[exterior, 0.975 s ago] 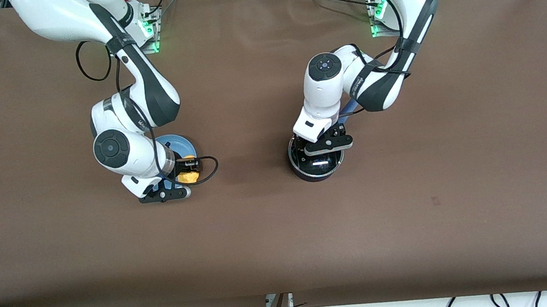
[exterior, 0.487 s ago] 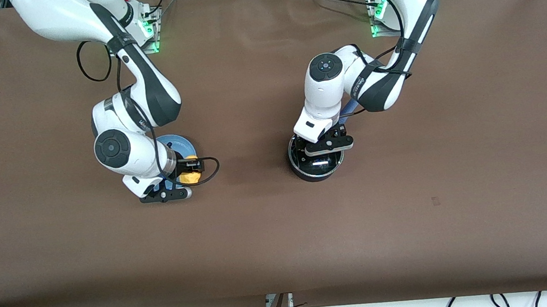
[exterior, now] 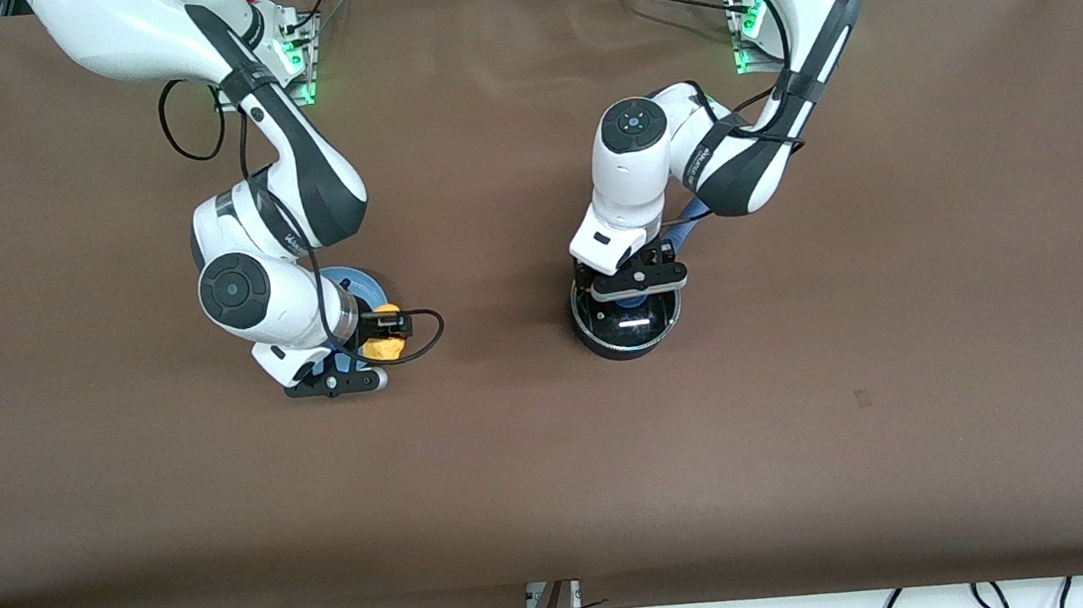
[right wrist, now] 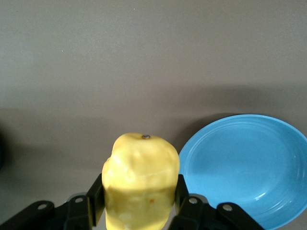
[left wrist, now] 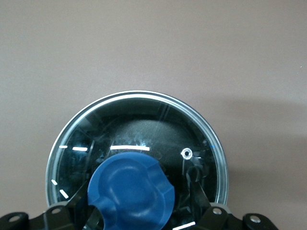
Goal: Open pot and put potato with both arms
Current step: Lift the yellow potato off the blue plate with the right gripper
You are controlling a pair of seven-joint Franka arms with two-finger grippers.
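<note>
The black pot (exterior: 627, 340) stands mid-table with its glass lid (left wrist: 144, 129) on and its blue handle (exterior: 689, 219) running under the left arm. My left gripper (exterior: 636, 300) is over the lid. In the left wrist view it (left wrist: 139, 184) is open, with a finger on each side of the blue knob (left wrist: 132, 189). My right gripper (exterior: 388, 337) is shut on the yellow potato (exterior: 385, 349). It holds the potato well above the table beside the blue plate (exterior: 356, 284). The right wrist view shows the potato (right wrist: 141, 177) between the fingers (right wrist: 95, 201).
The blue plate (right wrist: 244, 167) lies bare, partly under the right arm's wrist. A black cable (exterior: 430, 335) loops out from the right gripper toward the pot. Brown table cloth (exterior: 514, 426) lies open between the plate and the pot.
My right gripper has moved the potato only slightly toward the pot. My left arm's wrist has shifted slightly over the lid, and the blue knob now shows.
</note>
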